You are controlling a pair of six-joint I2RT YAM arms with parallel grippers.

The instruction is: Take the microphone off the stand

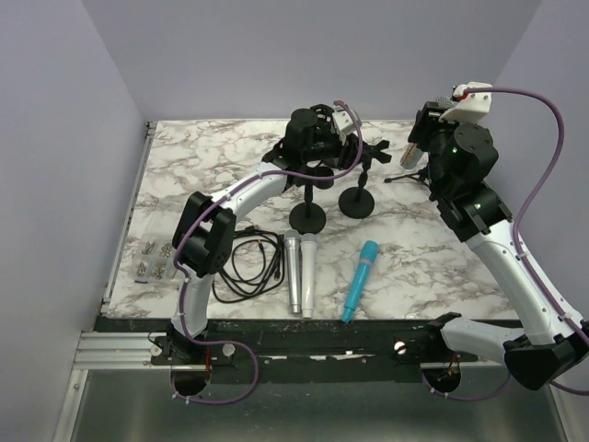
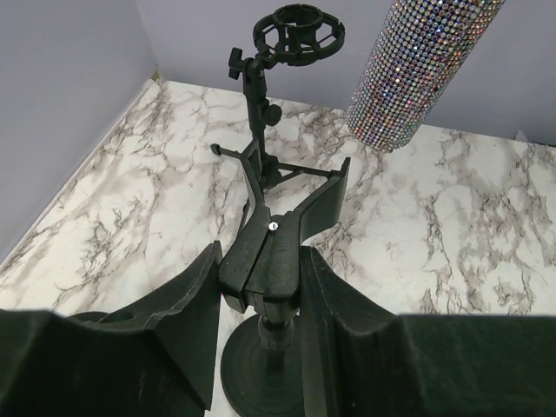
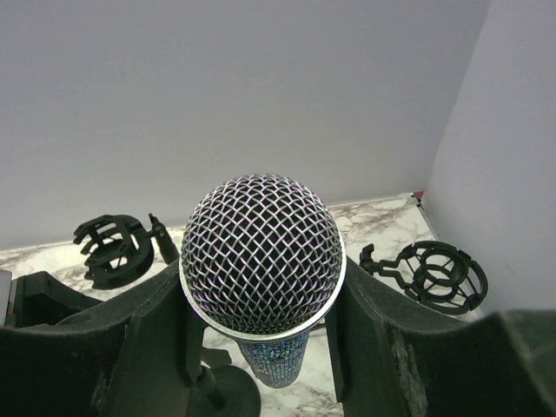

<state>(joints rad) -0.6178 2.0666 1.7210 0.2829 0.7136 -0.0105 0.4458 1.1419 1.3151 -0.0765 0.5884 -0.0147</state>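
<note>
The microphone (image 3: 261, 248) has a wire-mesh head and a glittering rhinestone body (image 2: 417, 69). My right gripper (image 3: 259, 287) is shut on it just under the head and holds it upright in the air at the back right (image 1: 414, 155). Its lower end hangs free, apart from the stand. The stand (image 1: 356, 203) is black with a round base (image 2: 261, 365), and its clip (image 2: 274, 248) is empty. My left gripper (image 2: 259, 261) is shut on that clip, one finger on each side (image 1: 357, 152).
A second round-base stand (image 1: 307, 218) is just left of the held one. A tripod stand with a ring mount (image 2: 295, 35) stands behind. Two silver microphones (image 1: 301, 272), a teal one (image 1: 361, 281) and a coiled black cable (image 1: 248, 262) lie near the front.
</note>
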